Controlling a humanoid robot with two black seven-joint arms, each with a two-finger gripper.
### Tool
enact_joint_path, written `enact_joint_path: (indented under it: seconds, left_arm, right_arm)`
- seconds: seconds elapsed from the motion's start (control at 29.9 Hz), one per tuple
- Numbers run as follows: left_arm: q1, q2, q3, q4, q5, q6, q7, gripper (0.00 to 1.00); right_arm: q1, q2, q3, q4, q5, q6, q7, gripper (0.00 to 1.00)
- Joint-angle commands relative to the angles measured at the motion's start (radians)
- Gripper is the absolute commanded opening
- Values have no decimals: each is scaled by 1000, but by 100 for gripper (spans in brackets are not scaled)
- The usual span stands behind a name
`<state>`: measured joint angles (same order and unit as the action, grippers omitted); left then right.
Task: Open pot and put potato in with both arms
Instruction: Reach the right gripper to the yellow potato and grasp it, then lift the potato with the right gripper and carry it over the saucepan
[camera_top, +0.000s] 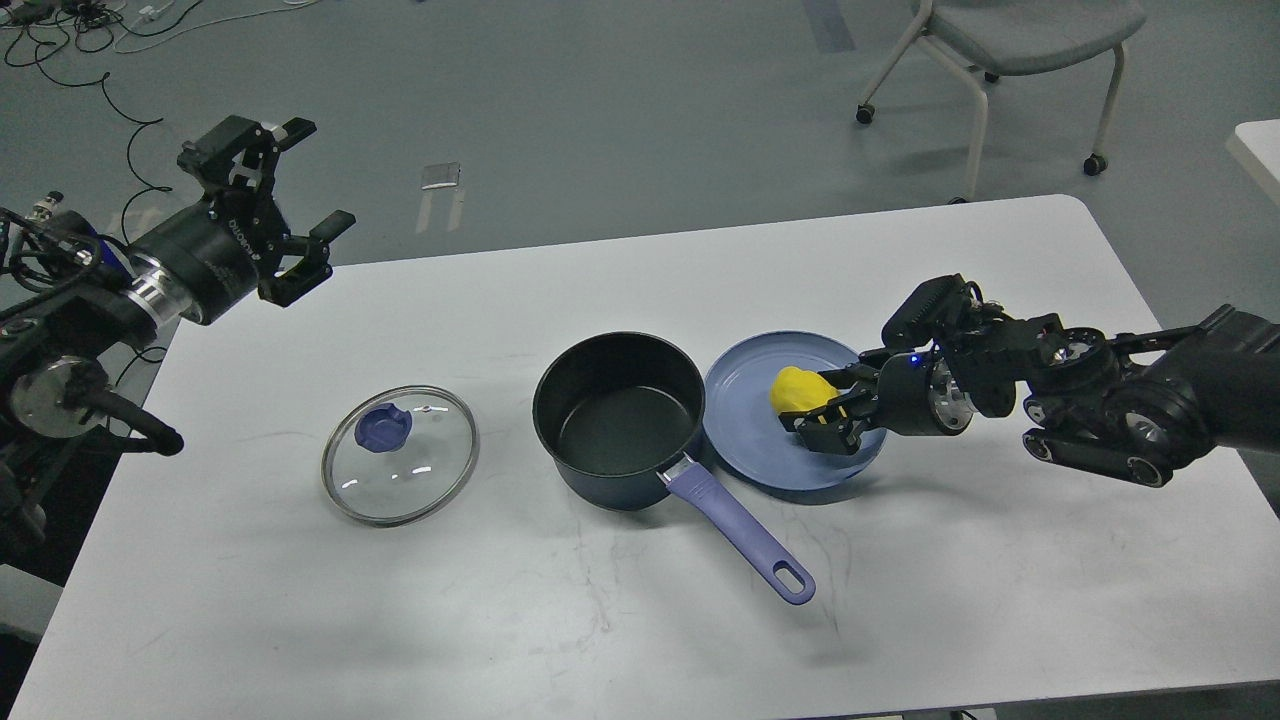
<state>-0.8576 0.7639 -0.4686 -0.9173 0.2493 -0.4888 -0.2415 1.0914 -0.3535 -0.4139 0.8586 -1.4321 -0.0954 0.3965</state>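
Beside pot (618, 420), lid (400, 455), plate (760, 460)

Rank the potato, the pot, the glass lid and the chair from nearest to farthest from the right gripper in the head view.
From the right gripper:
1. potato, between its fingers, over the blue plate.
2. pot, just left of the plate.
3. glass lid, flat on the table, further left.
4. chair, on the floor beyond the table.

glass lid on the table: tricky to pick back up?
Probably. The lid lies flat, knob up, so the knob is the only easy grip. Glass with a metal rim looks slippery and breakable, likely heavy for its size.
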Motion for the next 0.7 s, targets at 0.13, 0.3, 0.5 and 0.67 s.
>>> enact_joint_path:
  seconds: [0.13, 0.3, 0.5, 0.67]
  left_arm:
    - [0, -1, 7, 0, 1, 0, -1, 98]
    - [0, -3, 8, 0, 1, 0, 1, 98]
    - [2, -3, 8, 0, 2, 0, 1, 98]
    - [2, -6, 8, 0, 4, 0, 1, 98]
  right_arm:
    - [1, -1, -5, -21, 10, -6, 13, 31]
    - [7, -5, -5, -9, 44, -6, 25, 14]
    - [73, -7, 3, 3, 114, -7, 24, 6]
    - [208, -2, 0, 48, 173, 2, 18, 6]
